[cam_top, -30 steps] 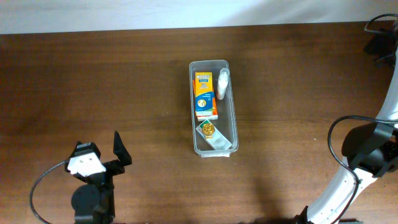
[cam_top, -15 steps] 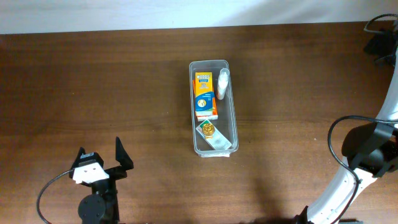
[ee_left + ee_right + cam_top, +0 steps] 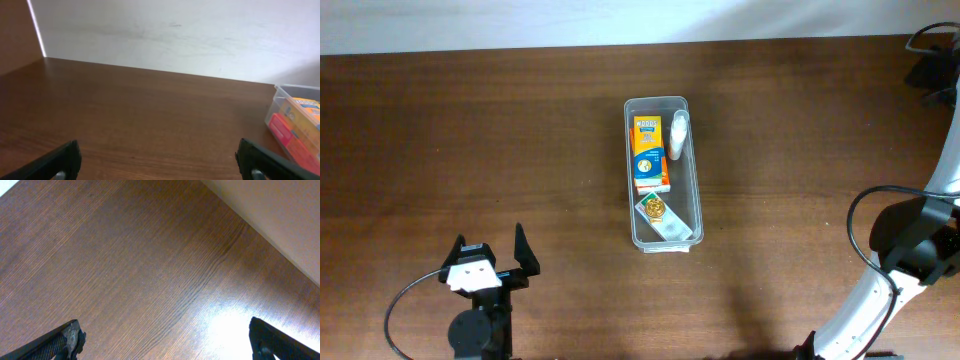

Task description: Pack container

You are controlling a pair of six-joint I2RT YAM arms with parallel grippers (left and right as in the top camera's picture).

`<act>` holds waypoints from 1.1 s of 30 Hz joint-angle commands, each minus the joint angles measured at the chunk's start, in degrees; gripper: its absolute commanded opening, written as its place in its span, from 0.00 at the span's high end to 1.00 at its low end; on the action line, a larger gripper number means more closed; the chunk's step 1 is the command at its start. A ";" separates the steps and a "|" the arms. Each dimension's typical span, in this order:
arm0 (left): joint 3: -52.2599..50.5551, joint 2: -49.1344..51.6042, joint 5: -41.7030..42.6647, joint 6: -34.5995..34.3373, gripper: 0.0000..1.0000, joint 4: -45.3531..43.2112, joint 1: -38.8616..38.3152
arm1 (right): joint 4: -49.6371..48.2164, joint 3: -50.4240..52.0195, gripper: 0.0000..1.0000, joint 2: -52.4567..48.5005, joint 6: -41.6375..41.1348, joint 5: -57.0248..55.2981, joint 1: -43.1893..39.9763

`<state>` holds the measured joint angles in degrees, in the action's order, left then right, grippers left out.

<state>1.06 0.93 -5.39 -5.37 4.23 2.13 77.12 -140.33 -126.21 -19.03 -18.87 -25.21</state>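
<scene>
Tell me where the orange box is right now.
Overhead view: the orange box lies inside the clear container mid-table, along its left wall, white bottle beside it, a packet just below in the picture.

- My left wrist camera cuts the container (image 3: 274, 106) off at its right edge; I get one corner only.
- The left hand (image 3: 159, 161) and right hand (image 3: 162, 339) show me just fingertips, the rest below each wrist view's bottom edge.
- Overhead, the orange box (image 3: 650, 152) print is too small to read.
</scene>
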 commanded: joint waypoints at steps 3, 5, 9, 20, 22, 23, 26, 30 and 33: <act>-0.52 -0.66 4.76 1.14 0.01 0.46 3.21 | 0.00 0.31 0.02 -0.42 0.17 -0.87 -0.26; -0.55 -0.63 4.76 1.14 0.01 0.46 3.28 | 0.00 0.31 0.02 -0.42 0.17 -0.90 -0.26; -0.52 -0.63 4.76 1.14 0.01 0.46 3.28 | 0.00 0.31 0.02 -0.42 0.17 -0.87 -0.26; -0.52 -0.63 4.76 1.14 0.01 0.48 3.28 | 0.00 0.31 0.02 -0.42 0.17 -0.87 -0.26; -0.52 -0.63 4.76 1.14 0.01 0.48 3.28 | 0.00 0.31 0.02 -0.42 0.17 -0.87 -0.26; -0.52 -0.63 4.76 1.14 0.01 0.48 3.28 | 0.00 0.31 0.02 -0.44 0.17 -0.87 -0.26; -0.52 -0.63 4.76 1.14 0.01 0.48 3.28 | 0.00 0.31 0.02 -0.42 0.17 -0.87 -0.26; -0.52 -0.63 4.76 1.14 0.01 0.48 3.28 | 0.00 0.31 0.02 -0.42 0.17 -0.87 -0.26; -0.52 -0.63 4.76 1.14 0.01 0.48 3.28 | 0.00 0.31 0.02 -0.44 0.17 -0.87 -0.26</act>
<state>1.06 0.95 -1.45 -5.34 4.69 5.06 77.12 -140.33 -126.21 -19.05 -18.85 -25.21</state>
